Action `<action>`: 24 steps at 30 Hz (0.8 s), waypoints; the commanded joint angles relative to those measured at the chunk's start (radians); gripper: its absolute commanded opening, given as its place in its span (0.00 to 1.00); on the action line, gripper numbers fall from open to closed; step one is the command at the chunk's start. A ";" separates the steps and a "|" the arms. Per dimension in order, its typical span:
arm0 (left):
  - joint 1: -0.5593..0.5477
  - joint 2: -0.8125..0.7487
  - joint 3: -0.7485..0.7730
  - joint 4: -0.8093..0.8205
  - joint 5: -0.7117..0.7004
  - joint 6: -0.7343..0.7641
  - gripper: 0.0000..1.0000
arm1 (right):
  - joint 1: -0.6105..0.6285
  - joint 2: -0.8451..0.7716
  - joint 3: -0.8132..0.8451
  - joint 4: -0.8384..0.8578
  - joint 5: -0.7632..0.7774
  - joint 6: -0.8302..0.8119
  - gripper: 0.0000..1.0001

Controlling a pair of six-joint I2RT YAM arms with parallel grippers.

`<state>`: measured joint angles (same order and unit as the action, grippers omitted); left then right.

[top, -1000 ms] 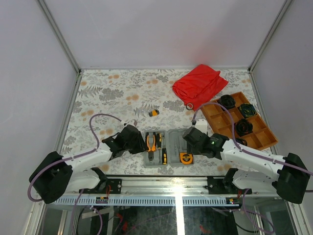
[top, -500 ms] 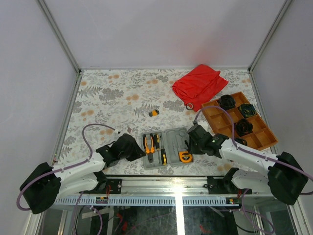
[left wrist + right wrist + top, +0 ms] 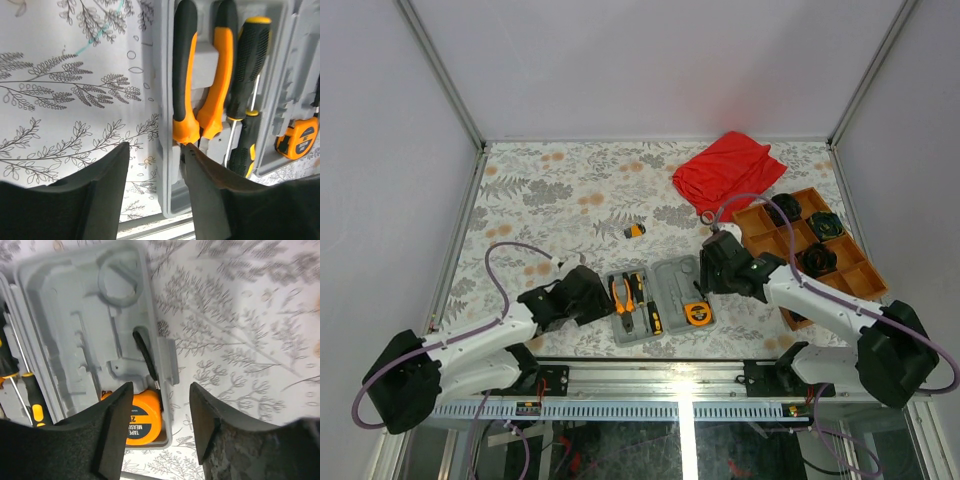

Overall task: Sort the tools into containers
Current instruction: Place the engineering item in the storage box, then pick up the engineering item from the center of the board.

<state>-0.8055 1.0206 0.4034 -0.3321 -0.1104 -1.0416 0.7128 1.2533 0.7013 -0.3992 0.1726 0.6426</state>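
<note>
The left gripper [image 3: 155, 167], jaws apart and empty, hangs over the case's [image 3: 672, 277] left rim. Pliers [image 3: 200, 75] and screwdrivers [image 3: 248, 60] lie in its left half, and the tape measure [image 3: 142, 422] in the right half's near corner. The right gripper [image 3: 160, 410], jaws apart, hangs over the right rim. A small orange piece [image 3: 634, 231] lies on the table [image 3: 550, 190] beyond the case.

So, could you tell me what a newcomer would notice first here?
The bright red cloth, far right on the table, stands out first. Next comes the open grey case by the near edge, holding orange-handled pliers and an orange tape measure. A tiny orange piece lies alone beyond it.
</note>
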 commanded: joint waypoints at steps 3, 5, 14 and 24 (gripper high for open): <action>-0.006 -0.034 0.134 -0.166 -0.138 0.075 0.49 | -0.031 -0.107 0.146 -0.143 0.185 -0.117 0.60; -0.005 -0.032 0.181 -0.195 -0.164 0.111 0.50 | -0.046 -0.105 0.209 -0.163 0.213 -0.158 0.63; 0.218 0.023 0.342 -0.150 0.070 0.381 0.45 | -0.149 0.069 0.383 -0.077 0.041 -0.266 0.72; 0.379 0.072 0.449 -0.195 0.115 0.555 0.46 | -0.244 0.321 0.528 -0.025 -0.068 -0.257 0.74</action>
<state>-0.4576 1.0931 0.8379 -0.5167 -0.0338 -0.5747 0.5224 1.5139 1.1542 -0.4740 0.1616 0.3969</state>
